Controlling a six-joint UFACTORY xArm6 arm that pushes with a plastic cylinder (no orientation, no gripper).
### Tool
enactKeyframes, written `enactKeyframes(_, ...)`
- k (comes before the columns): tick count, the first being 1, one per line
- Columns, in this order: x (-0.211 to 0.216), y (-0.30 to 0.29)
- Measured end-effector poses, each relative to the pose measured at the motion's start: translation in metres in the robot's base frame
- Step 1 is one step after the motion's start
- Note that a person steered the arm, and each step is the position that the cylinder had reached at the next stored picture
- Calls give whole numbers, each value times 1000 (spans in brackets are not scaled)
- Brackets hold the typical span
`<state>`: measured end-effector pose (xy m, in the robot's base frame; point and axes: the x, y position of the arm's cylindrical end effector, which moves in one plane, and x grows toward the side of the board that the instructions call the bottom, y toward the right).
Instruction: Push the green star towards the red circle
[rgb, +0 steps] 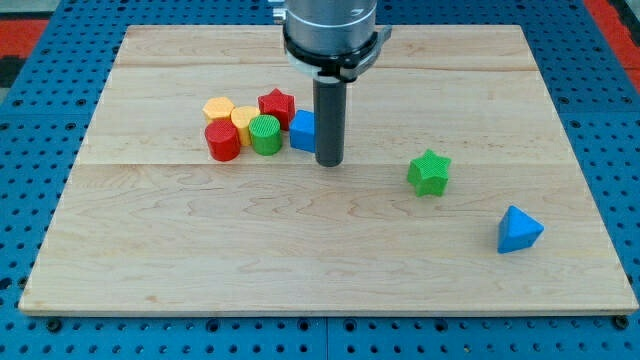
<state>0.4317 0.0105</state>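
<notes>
The green star (429, 172) lies alone right of the board's middle. The red circle (222, 141) stands at the left end of a cluster left of centre. My tip (329, 161) is down on the board between them, right beside the blue cube (302, 131) at the cluster's right edge. The green star is about 100 pixels to the tip's right and a little lower in the view.
The cluster also holds a yellow hexagon (217, 108), a second yellow block (245, 120), a green circle (265, 134) and a red star (277, 104). A blue triangle (518, 230) lies at the lower right. The wooden board (330, 260) sits on a blue pegboard.
</notes>
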Motion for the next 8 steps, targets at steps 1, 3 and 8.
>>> enactKeyframes(1, -13, 12)
enactKeyframes(3, -26, -2)
enactKeyframes(8, 25, -11)
